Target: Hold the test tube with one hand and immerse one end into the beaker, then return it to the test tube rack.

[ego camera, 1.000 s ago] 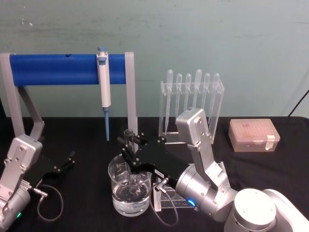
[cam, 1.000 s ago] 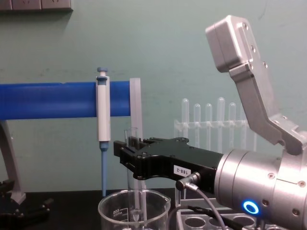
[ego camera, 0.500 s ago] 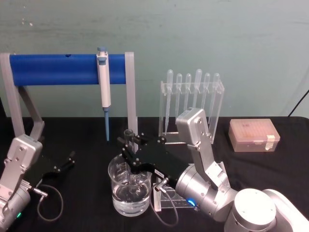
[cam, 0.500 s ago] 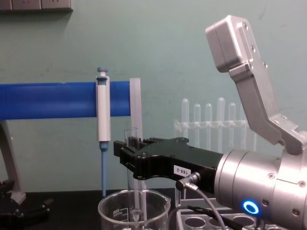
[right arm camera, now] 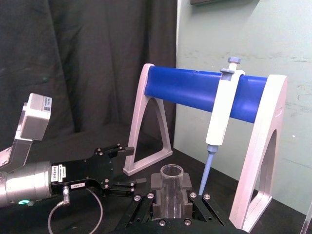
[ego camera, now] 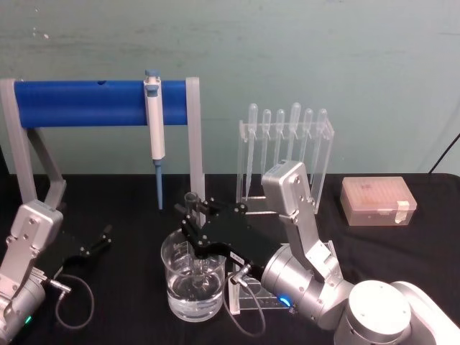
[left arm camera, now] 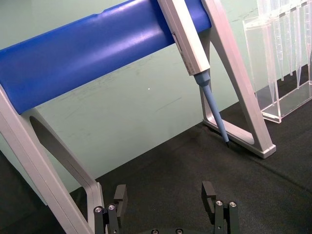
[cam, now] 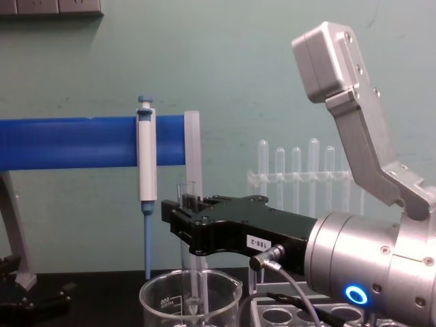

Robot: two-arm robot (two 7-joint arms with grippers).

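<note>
**dip in progress: tube upright in the beaker, nothing stirring**

the right tool point(cam: 184, 206) is clenched on the test tube point(cam: 186, 193) just below its rimmed mouth. it holds the tube upright over the beaker point(cam: 189, 296), which stands on the black counter point(ego camera: 129, 194) in front of the pipettor point(ego camera: 154, 140). the tube's lower part passes below the beaker's rim. from the head view it looks to reach the water point(ego camera: 192, 291), though the very tip is hard to make out through the glass. the left tool point(left arm camera: 165, 195) rests low on the counter at the robot's left, released and empty, well apart from the work.

to do this step well, i'd keep the tube vertical and near the beaker's middle, clear of the wall and spout. go down only until the end is plainly wet, and don't knock the glass bottom. then lift straight up until the tip clears the rim before moving sideways toward the test tube rack point(cam: 293, 315) just beside the beaker. the grip should stay firm, since wet glass may slip.

against the frames from half a second and a second ago, i see no difference. the tube, the beaker and both tools sit where they were, so the arm seems to be pausing at the dip.
</note>
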